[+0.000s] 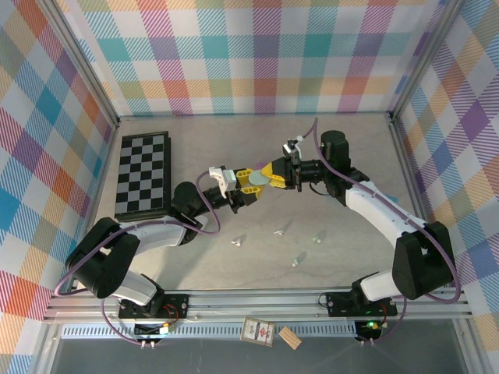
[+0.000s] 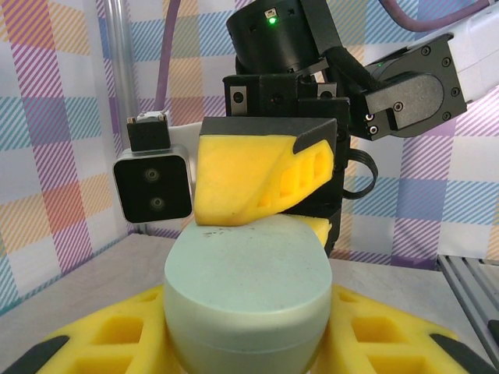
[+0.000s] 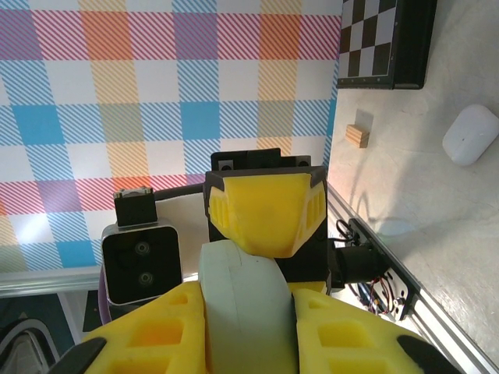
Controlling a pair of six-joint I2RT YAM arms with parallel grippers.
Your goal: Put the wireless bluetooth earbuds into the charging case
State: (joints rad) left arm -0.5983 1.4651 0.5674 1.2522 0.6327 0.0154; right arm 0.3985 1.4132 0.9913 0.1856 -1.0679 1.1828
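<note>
While two black-and-white arms [image 1: 382, 210] meet over the middle of a pale, matte grey surface [image 1: 351, 140] walled in pastel plaid cloth [image 1: 257, 54], one flat chessboard [image 1: 144, 175] of black and white squares lies at the far left. The charging case [image 2: 245, 288], a smooth, rounded pebble in pale mint with a fine seam around its body, is held between the two arms at the centre. The left pincer [image 1: 251, 181] has its ribbed yellow fingers [image 2: 101, 343] lying against both flanks of the case, closed on it. The right pincer [image 1: 269, 173] is clamped on the opposite end, one blocky yellow finger [image 2: 257, 179] pressed on the flat top and the other under the edge. The right wrist view shows a second case [image 3: 471, 134], white and egg-smooth, lying alone on the surface, with one small wooden block [image 3: 358, 134] near it. The wireless bluetooth earbuds [image 1: 236, 241], four tiny glossy whitish pieces, lie scattered on the bare surface nearer the arm bases, each apart from the others and well apart from the held case
</note>
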